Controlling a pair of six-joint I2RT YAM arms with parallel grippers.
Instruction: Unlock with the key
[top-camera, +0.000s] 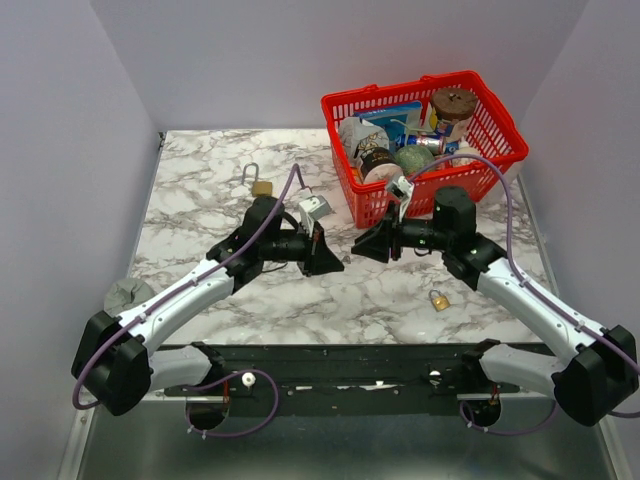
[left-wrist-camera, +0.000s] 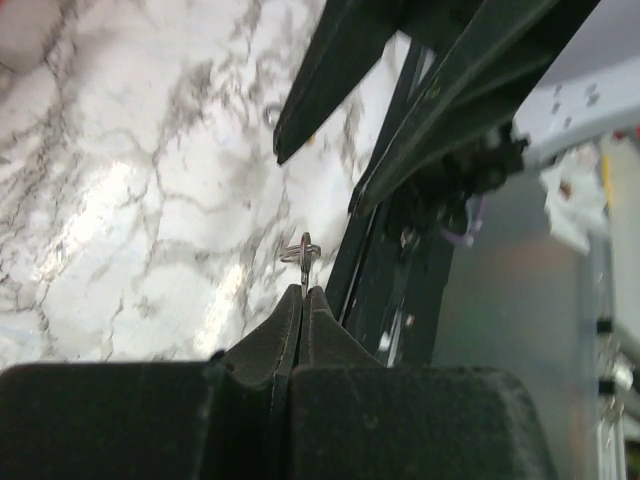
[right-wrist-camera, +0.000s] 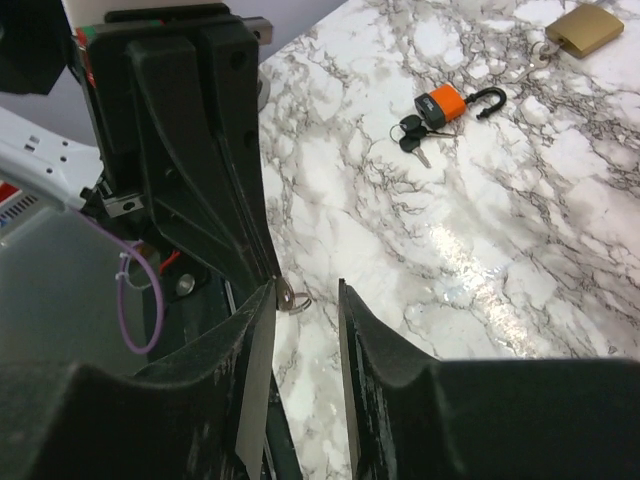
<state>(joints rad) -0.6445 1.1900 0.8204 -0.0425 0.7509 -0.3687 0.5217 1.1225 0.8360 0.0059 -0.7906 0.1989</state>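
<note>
left gripper (left-wrist-camera: 303, 296) pinched shut on the small key (left-wrist-camera: 302, 251); right gripper (right-wrist-camera: 298, 320) stands apart. thin, light, slippery metal (likely to twist), so grip its flat head.

Marbled table (top-camera: 200, 200), red basket (top-camera: 365, 205) (far right), far brass padlock (top-camera: 262, 187), near brass padlock (top-camera: 439, 300), orange padlock (right-wrist-camera: 440, 103) with keys (right-wrist-camera: 412, 130)

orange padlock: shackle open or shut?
Open: right wrist view shows the orange padlock with one shackle end clear of its body.

Key (left-wrist-camera: 302, 250) mostly buried in closed left pincer (left-wrist-camera: 303, 292); remainder tiny, indistinct.
</note>
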